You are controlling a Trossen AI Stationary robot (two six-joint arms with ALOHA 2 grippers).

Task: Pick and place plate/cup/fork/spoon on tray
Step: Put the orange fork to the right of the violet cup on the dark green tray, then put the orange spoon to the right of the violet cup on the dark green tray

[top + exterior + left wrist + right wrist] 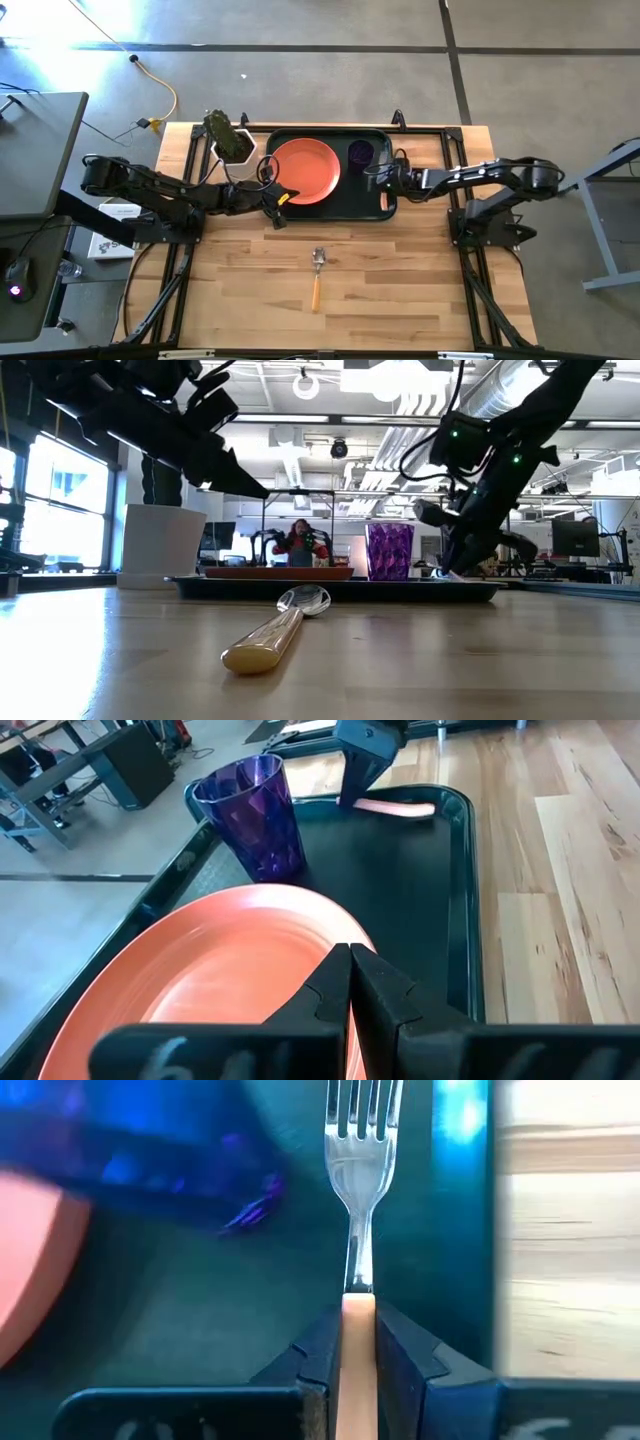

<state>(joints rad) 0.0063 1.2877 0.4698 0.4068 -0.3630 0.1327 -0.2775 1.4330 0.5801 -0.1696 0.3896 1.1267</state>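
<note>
The orange-coral plate [303,170] and the purple cup [360,153] sit on the dark green tray [350,192]; the cup stands upright at the tray's far right. My right gripper [378,182] is low over the tray's right side, shut on the fork [360,1180]. My left gripper [278,200] is shut and empty, above the plate's near left rim [220,970]; in the low view it is raised clear of the plate. The spoon [318,272] lies flat on the table, nearer the front edge, bowl toward the tray. My right gripper pinches the fork's pale orange handle [358,1320] between its two fingers, at the end next to the metal neck. The fingers come from above, slanting down from the table's right. The rest of the handle [395,808] lies on the tray floor along its right rim.
A white pot with a green plant [232,142] stands just left of the tray's far left corner. Bare wooden table lies around the spoon [275,630], in front of the tray. The room behind holds desks and a person.
</note>
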